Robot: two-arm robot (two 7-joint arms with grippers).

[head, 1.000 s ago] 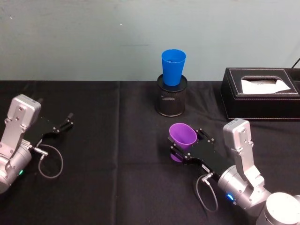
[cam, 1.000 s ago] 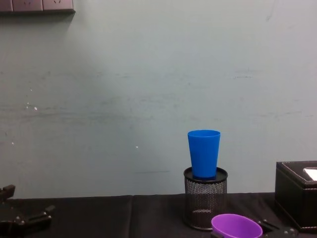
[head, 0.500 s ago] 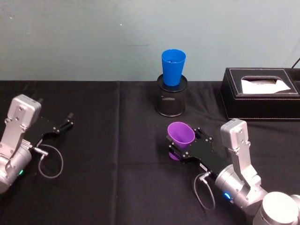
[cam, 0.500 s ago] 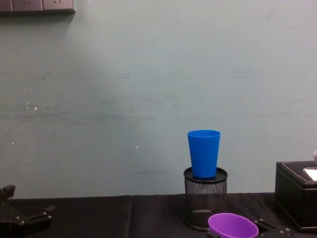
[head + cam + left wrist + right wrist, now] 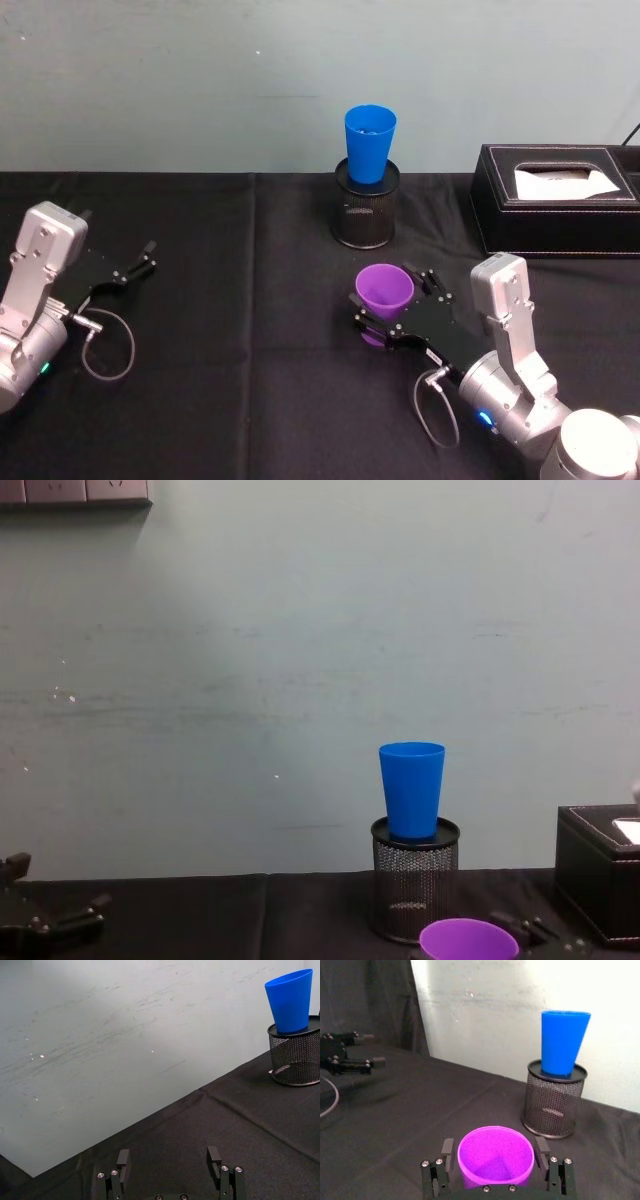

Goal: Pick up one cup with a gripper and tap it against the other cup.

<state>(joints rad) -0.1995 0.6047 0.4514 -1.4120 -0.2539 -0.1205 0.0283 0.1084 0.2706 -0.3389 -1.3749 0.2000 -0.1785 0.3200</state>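
purple cup between the right gripper's open fingers, blue cup on the mesh pot

the right gripper point(image 5: 385, 310) is low over the black table point(image 5: 240, 330), right of centre and in front of the mesh pot point(image 5: 365, 215). its two fingers point(image 5: 447, 1151) stand on either side of the purple cup point(image 5: 384, 294) and do not press against its wall, so the jaws are open around the cup. the cup is upright with its mouth open to the top. in the right wrist view the purple cup point(image 5: 495, 1156) sits between the finger tips, its rim a full circle. in the chest view its rim point(image 5: 468, 940) shows at the bottom edge, in front of the pot and a little to the right of it.

the blue cup point(image 5: 369, 142) stands upright on the flat top of the mesh pot at the back of the table, near the wall. it is apart from the purple cup, farther from the robot. from the chest view the blue cup point(image 5: 411, 789) rises well above the pot's rim point(image 5: 415, 832).

a black tissue box point(image 5: 555, 200) lies to the right of the pot, apart from it.

the left gripper point(image 5: 135, 267) is parked at the table's left side, well apart from both cups. its fingers point(image 5: 214, 1155) are spread with nothing between them, so the jaws are released. a grey cable point(image 5: 105, 345) loops beside the left arm.
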